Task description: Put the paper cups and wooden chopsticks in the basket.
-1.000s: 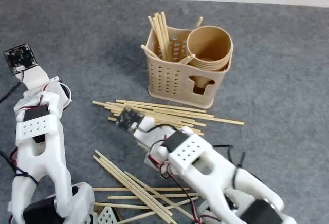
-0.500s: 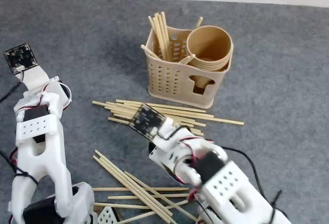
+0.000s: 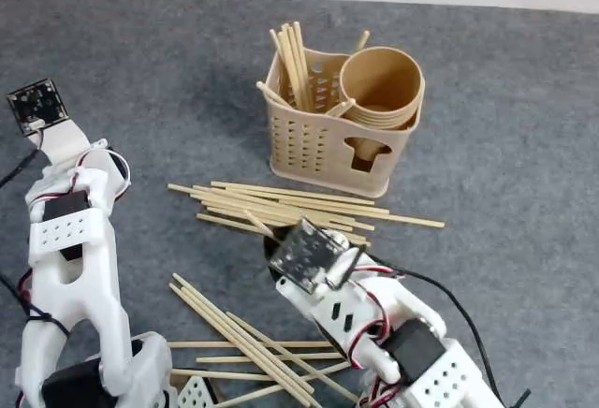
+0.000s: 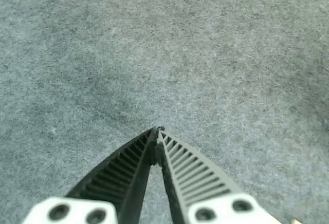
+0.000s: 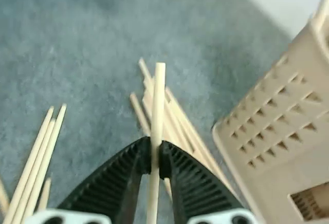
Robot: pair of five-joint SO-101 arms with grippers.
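**High view:** The basket (image 3: 329, 151) is sitting far-centre on the grey mat (image 3: 524, 174). It is already carrying the stacked paper cups (image 3: 381, 85) in its right side and the standing chopsticks (image 3: 292, 57) in its left side. The cups look done, so the loose sticks are the remaining job. One loose pile (image 3: 309, 204) is lying just near of the basket, and a second pile (image 3: 243, 338) is lying nearer, between the arm bases. The right arm (image 3: 374, 319) is reaching over the near edge of the loose pile. The held chopstick (image 3: 256, 223) is poking out far-left of its wrist, angled off the pile, so it is probably lifted clear. The left arm (image 3: 70, 258) is sitting at the left, well apart from every stick, likely keeping out of the way.

**Left wrist view:** The left gripper (image 4: 156, 131) is pointing at bare mat with its fingers together and tips touching, gripping nothing.

**Right wrist view:** The right gripper (image 5: 154, 152) is clamping one held chopstick (image 5: 158, 100) between its fingers, and the free end is sticking out ahead over the loose pile (image 5: 177, 126). The basket (image 5: 288, 142) is sitting just right of that pile. Carrying a single stick should make dropping it upright into the left side simpler. The overhang could catch on the rim.
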